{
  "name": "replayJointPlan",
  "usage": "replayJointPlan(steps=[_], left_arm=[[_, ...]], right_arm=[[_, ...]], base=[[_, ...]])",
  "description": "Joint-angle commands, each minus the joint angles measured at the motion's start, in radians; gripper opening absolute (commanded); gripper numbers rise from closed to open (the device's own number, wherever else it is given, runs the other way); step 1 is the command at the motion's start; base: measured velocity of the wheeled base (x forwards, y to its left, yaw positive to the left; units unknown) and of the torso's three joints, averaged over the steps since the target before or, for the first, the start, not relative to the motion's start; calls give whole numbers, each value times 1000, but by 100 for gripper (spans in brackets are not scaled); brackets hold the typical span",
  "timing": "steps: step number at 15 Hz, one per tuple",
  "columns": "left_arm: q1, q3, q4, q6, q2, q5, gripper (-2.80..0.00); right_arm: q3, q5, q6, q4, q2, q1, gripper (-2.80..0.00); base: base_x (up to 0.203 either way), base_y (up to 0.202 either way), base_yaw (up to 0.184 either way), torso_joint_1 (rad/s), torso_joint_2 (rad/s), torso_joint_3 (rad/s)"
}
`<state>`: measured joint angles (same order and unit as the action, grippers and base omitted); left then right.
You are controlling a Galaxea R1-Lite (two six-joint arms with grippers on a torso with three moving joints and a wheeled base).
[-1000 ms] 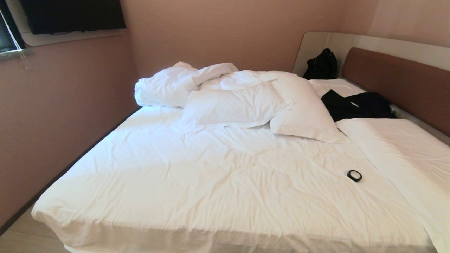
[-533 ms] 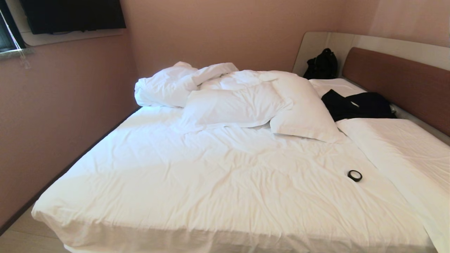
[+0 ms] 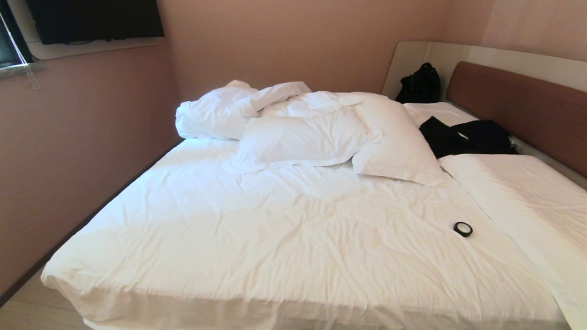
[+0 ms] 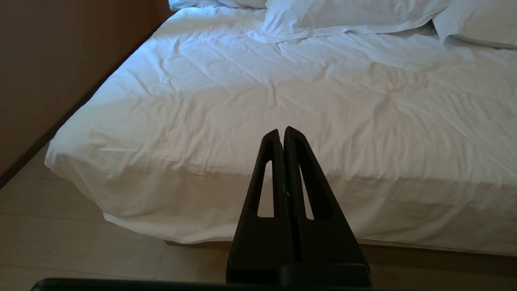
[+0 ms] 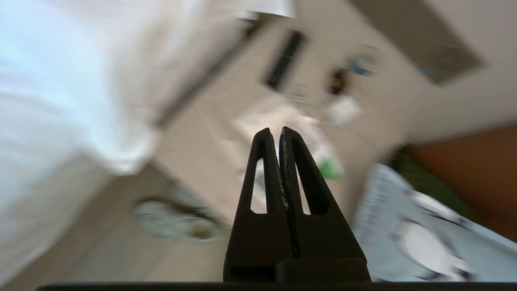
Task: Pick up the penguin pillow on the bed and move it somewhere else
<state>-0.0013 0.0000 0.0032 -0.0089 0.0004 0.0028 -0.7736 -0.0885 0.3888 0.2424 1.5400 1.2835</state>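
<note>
The bed point(image 3: 275, 238) fills the head view with wrinkled white sheets, and no penguin pillow or arm shows there. In the right wrist view, which is blurred, the pale blue penguin pillow point(image 5: 387, 210) lies off the bed beside a brown surface. My right gripper point(image 5: 274, 131) is shut and empty, pointing over the beige floor to one side of the pillow, apart from it. My left gripper point(image 4: 281, 131) is shut with nothing in it, parked in front of the near edge of the bed point(image 4: 323, 101).
Two plain white pillows point(image 3: 302, 137) point(image 3: 399, 142) and a rumpled duvet point(image 3: 215, 112) lie at the far side. Black clothing point(image 3: 463, 135), a black bag point(image 3: 419, 85) and a black ring point(image 3: 462, 228) sit to the right. Blurred items point(image 5: 173, 220) lie on the floor.
</note>
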Motion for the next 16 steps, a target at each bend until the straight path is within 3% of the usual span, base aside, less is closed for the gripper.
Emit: replayJointPlan(steps=[1, 4, 7, 11, 13, 16], left_arm=[[0, 2, 0, 0, 0, 0, -280], [0, 2, 0, 0, 0, 0, -280], [0, 2, 0, 0, 0, 0, -280], [0, 2, 0, 0, 0, 0, -280], [0, 2, 0, 0, 0, 0, -280], [0, 2, 0, 0, 0, 0, -280]], right_arm=[[-1, 87, -286, -186, -88, -192, -280], [0, 79, -396, -365, -178, -406, -280], [-1, -9, -454, -509, -257, -598, -280], [-8, -32, -559, -608, -323, -896, -280], [-7, -35, -600, -650, -354, -1004, -280], [1, -36, -636, -699, -401, -1101, -280]], base=[[0, 0, 0, 0, 0, 0], [0, 0, 0, 0, 0, 0], [0, 0, 0, 0, 0, 0], [0, 0, 0, 0, 0, 0], [0, 0, 0, 0, 0, 0], [0, 0, 0, 0, 0, 0]])
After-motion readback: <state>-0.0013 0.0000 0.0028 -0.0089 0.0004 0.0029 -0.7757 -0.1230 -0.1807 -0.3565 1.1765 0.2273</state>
